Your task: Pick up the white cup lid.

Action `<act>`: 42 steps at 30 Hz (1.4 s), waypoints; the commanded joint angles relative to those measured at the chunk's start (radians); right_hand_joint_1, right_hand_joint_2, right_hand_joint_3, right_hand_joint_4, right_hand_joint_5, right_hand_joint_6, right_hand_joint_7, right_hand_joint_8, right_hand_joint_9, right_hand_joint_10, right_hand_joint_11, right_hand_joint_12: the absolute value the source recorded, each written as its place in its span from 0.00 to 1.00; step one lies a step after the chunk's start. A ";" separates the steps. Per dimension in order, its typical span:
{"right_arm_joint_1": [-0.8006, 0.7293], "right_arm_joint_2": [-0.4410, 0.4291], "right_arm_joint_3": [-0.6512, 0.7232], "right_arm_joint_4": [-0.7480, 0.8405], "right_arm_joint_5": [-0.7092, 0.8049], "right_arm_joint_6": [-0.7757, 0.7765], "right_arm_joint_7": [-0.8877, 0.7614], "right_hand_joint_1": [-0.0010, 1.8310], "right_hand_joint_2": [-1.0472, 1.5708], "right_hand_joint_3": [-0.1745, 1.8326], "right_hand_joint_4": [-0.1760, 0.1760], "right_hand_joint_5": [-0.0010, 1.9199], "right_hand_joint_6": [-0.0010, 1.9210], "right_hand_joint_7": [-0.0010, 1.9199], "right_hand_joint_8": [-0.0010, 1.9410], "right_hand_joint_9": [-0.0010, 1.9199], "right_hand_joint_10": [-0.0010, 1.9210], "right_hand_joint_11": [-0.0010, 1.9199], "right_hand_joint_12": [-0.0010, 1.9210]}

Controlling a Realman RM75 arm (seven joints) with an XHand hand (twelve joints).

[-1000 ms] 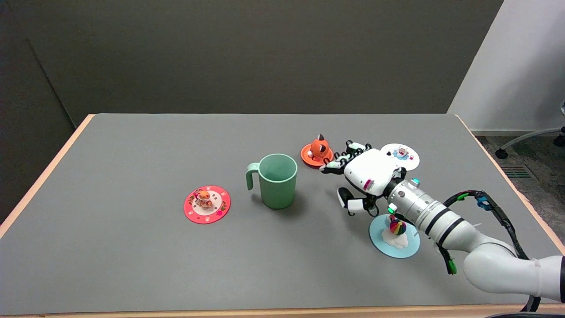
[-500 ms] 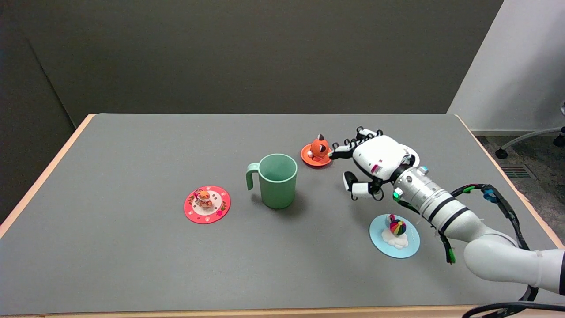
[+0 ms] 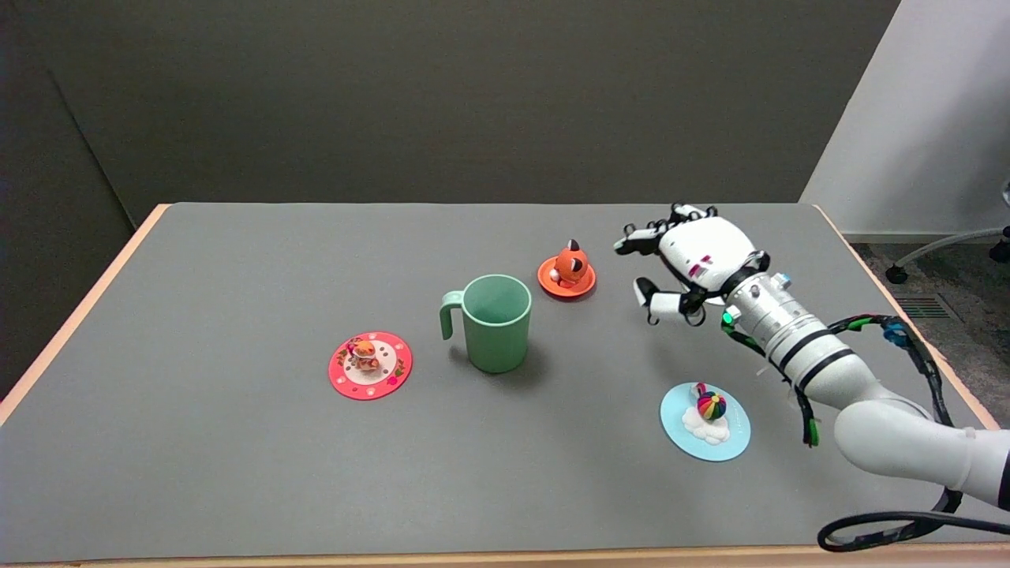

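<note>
My right hand (image 3: 693,256) hovers over the back right of the grey table (image 3: 237,473), its fingers spread and pointing left, with nothing in them. It hangs over the spot where the white cup lid lay in the earlier frames. The hand and wrist hide that lid almost entirely. The fingertips (image 3: 627,246) are a short way right of the orange lid.
An orange lid with a fox figure (image 3: 566,276) lies left of the hand. A green mug (image 3: 495,322) stands mid-table, a red lid (image 3: 370,364) to its left. A light blue lid with a striped ball (image 3: 705,420) lies near the forearm. A black cable (image 3: 884,530) loops at the front right edge.
The right hand has risen and moved back and to the right, from in front of the orange lid to above the white lid, which it now covers.
</note>
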 commanded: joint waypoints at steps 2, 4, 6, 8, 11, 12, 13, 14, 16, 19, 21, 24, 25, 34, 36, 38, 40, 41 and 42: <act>0.001 0.000 0.089 0.070 0.070 0.032 0.007 0.44 0.75 0.47 0.88 0.35 0.10 0.41 0.11 0.44 0.15 0.16 0.58; 0.001 0.000 0.095 0.075 0.070 0.033 0.007 0.44 0.75 0.47 0.89 0.35 0.10 0.42 0.11 0.44 0.15 0.16 0.58; 0.001 0.000 0.099 0.078 0.070 0.041 0.007 0.44 0.75 0.47 0.89 0.35 0.10 0.42 0.11 0.44 0.15 0.15 0.59; 0.003 -0.001 0.102 0.079 0.070 0.049 0.007 0.44 0.75 0.47 0.89 0.35 0.11 0.42 0.11 0.44 0.15 0.15 0.59; 0.004 -0.001 0.109 0.084 0.071 0.054 0.004 0.44 0.75 0.47 0.90 0.35 0.10 0.42 0.11 0.44 0.15 0.15 0.59; 0.005 -0.001 0.111 0.088 0.073 0.055 0.003 0.44 0.75 0.47 0.90 0.36 0.10 0.42 0.11 0.44 0.15 0.15 0.59; 0.007 -0.001 0.114 0.091 0.081 0.056 0.002 0.44 0.75 0.47 0.90 0.36 0.11 0.42 0.11 0.44 0.15 0.15 0.59; 0.008 -0.001 0.116 0.094 0.087 0.058 0.002 0.44 0.74 0.47 0.90 0.36 0.11 0.42 0.11 0.44 0.15 0.15 0.59; 0.010 -0.001 0.120 0.103 0.109 0.063 0.002 0.45 0.73 0.50 0.89 0.36 0.10 0.43 0.11 0.44 0.15 0.16 0.58; 0.012 0.001 0.120 0.115 0.157 0.078 0.007 0.46 0.71 0.55 0.91 0.36 0.09 0.44 0.09 0.45 0.15 0.17 0.56; 0.014 0.001 0.119 0.121 0.174 0.084 0.007 0.47 0.71 0.55 0.93 0.37 0.09 0.44 0.09 0.45 0.15 0.18 0.56; 0.015 0.001 0.119 0.139 0.176 0.085 0.007 0.47 0.71 0.55 0.93 0.37 0.09 0.44 0.09 0.45 0.15 0.18 0.56; 0.015 0.001 0.119 0.143 0.176 0.085 0.007 0.47 0.71 0.55 0.93 0.37 0.09 0.44 0.09 0.45 0.15 0.19 0.56; 0.018 0.001 0.103 0.184 0.251 0.108 0.007 0.48 0.71 0.55 0.95 0.37 0.09 0.44 0.09 0.45 0.14 0.20 0.56; 0.024 0.002 0.089 0.187 0.251 0.118 0.007 0.48 0.71 0.55 0.95 0.37 0.09 0.44 0.09 0.45 0.14 0.20 0.56; 0.026 0.002 0.085 0.190 0.251 0.119 0.007 0.48 0.71 0.55 0.95 0.37 0.09 0.44 0.09 0.45 0.14 0.20 0.56; 0.028 0.002 0.084 0.193 0.253 0.119 0.010 0.48 0.71 0.55 0.95 0.37 0.09 0.44 0.09 0.45 0.14 0.20 0.57; 0.030 0.000 0.084 0.194 0.258 0.119 0.015 0.48 0.71 0.55 0.95 0.37 0.09 0.44 0.09 0.45 0.14 0.20 0.57; 0.038 -0.004 0.082 0.198 0.260 0.119 0.025 0.47 0.71 0.55 0.95 0.37 0.09 0.44 0.09 0.45 0.14 0.20 0.57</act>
